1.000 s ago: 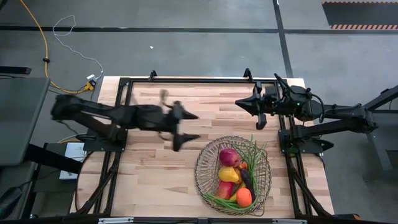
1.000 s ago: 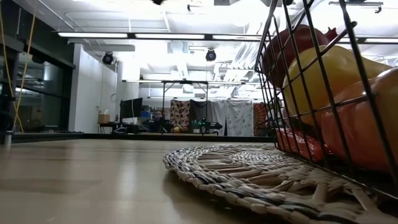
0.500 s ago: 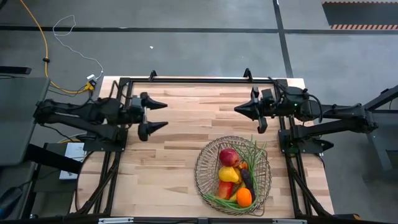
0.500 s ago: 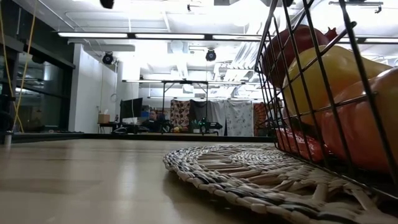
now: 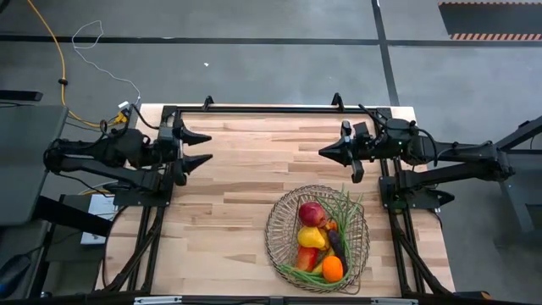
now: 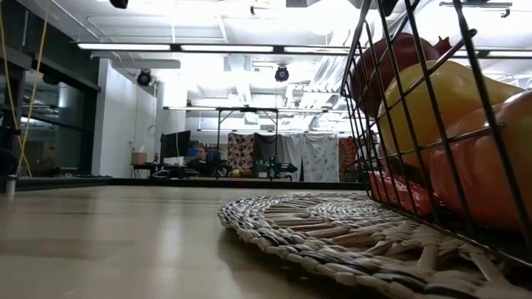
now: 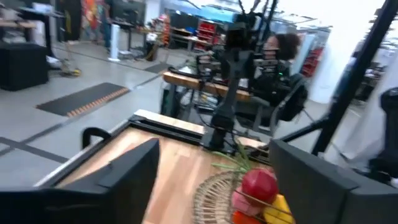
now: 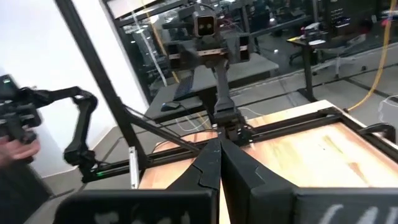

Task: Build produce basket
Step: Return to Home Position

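Observation:
The wire basket (image 5: pixel 273 229) stands on the table's near right part, its bottom on a woven mat (image 6: pixel 316 228). In it lie a dark red pomegranate (image 5: pixel 312 213), a yellow pear (image 5: pixel 311 237), an orange (image 5: pixel 333 268), a purple eggplant (image 5: pixel 337 243) and long green beans (image 5: pixel 349 207). My left gripper (image 5: pixel 203 149) is open and empty over the table's far left part, well away from the basket; its wrist view shows the basket (image 7: pixel 214 193) and the pomegranate (image 7: pixel 259 184). My right gripper (image 5: pixel 323 151) is shut and empty, up over the far right part, beyond the basket.
Black frame rails (image 5: pixel 271 110) run along the table's far edge and down both sides. Bare wood (image 5: pixel 220 220) lies left of the basket. The right arm's base (image 7: pixel 227 93) stands at the table's right side.
My left gripper has drawn back from the table's middle toward the left and far edges, staying open and empty. The basket and the produce have kept still.

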`<action>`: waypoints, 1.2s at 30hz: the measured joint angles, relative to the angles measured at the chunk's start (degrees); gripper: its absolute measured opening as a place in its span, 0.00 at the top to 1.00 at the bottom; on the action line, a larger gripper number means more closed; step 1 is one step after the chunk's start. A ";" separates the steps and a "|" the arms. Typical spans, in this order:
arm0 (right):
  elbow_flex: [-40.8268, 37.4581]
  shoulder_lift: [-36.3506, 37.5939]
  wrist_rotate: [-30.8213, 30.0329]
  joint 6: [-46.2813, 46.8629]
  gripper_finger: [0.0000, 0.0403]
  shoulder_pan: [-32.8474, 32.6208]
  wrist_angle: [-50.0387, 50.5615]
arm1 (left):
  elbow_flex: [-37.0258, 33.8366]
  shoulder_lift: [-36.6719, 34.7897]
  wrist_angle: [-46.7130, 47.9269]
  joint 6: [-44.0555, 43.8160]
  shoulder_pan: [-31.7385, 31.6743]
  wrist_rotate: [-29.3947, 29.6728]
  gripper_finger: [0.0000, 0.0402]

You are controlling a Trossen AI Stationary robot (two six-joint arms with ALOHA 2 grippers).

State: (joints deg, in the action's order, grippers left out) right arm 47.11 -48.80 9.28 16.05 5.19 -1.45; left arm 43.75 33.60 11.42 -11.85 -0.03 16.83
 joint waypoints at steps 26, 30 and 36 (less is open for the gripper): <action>0.00 0.00 2.01 0.39 1.00 0.00 0.02 | -25.02 -19.79 -7.95 -2.91 0.07 2.88 1.00; 0.00 0.00 2.01 0.71 1.00 0.00 0.02 | -30.22 -27.26 -7.79 -3.03 0.07 2.88 1.00; 0.00 0.02 2.16 3.42 1.00 0.00 0.28 | -36.54 -33.37 -8.83 -5.48 0.04 2.90 1.00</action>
State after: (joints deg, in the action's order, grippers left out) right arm 47.11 -48.77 11.44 19.47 5.19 -1.17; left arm 7.20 0.23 2.59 -17.32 0.01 19.73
